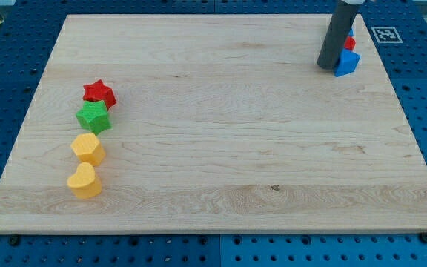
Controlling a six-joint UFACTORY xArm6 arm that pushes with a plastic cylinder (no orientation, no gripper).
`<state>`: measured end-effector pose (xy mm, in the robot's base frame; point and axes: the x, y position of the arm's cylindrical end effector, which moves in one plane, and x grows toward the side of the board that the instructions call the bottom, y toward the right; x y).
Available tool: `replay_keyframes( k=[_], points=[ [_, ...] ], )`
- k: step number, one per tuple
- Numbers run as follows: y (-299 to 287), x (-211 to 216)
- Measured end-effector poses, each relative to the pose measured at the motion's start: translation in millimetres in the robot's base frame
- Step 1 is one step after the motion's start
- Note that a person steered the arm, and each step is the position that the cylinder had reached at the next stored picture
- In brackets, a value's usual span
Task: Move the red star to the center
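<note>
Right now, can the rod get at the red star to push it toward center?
Probably yes. My tip is at the view's top right beside the blue block; the red star sits far left, with bare board between. The green star touches only its lower side.

My tip (pixel 326 67) rests on the wooden bench (pixel 221 148) near the view's top right corner, just beside a blue block (pixel 348 63), with a red block (pixel 350 42) partly hidden behind the rod just above the blue one. At the view's left a column runs downward: red star (pixel 99 93), green star (pixel 93 116) touching it, then a yellow block (pixel 87 148) and a yellow heart-like block (pixel 84 181). The tip stands well apart from the red star, across the bench.
</note>
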<state>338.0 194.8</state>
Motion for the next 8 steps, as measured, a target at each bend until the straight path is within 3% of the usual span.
replay_keyframes(
  k=[6, 7, 8],
  points=[
    [7.4, 14.2],
    [-29.5, 26.7],
    [-115.3, 41.8]
  ],
)
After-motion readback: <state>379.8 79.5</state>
